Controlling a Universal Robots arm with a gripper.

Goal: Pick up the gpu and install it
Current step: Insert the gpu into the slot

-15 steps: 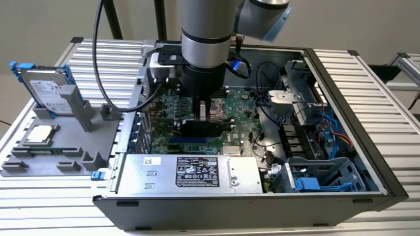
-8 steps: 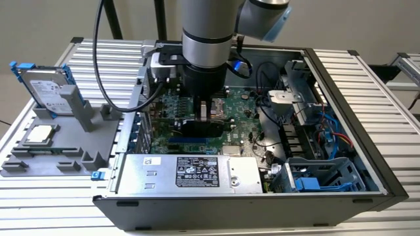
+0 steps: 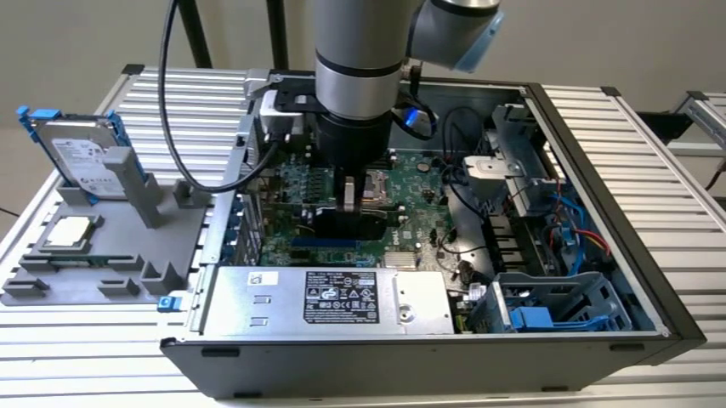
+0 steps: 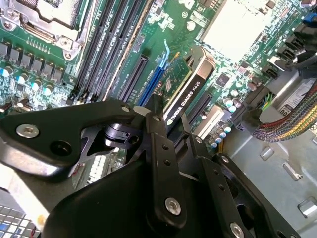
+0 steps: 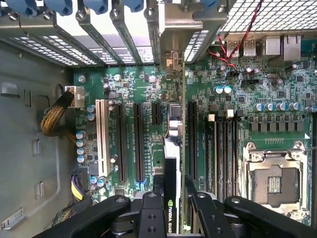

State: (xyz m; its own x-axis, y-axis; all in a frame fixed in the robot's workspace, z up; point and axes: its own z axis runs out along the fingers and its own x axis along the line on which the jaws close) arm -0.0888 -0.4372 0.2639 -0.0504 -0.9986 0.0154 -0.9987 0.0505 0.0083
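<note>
A line of white lettering with a small logo runs along the black shroud edge of the gpu [image 4: 184, 101]; the logo and the first letters also show in the first wrist view [image 5: 171, 218]. In the exterior view, a black label [image 3: 340, 297] carrying small white print and rows of approval marks stands on the power supply [image 3: 284, 314]. The hard drive [image 3: 77, 157], towards the exterior view's left edge of the worktop [image 3: 68, 357], bears a printed white sticker, too small to read.

Open case [image 3: 635, 255]: power supply [image 3: 329, 299] at 6 o'clock; hard drive [image 3: 82, 157] and processor [image 3: 68, 231] at 9 o'clock.
</note>
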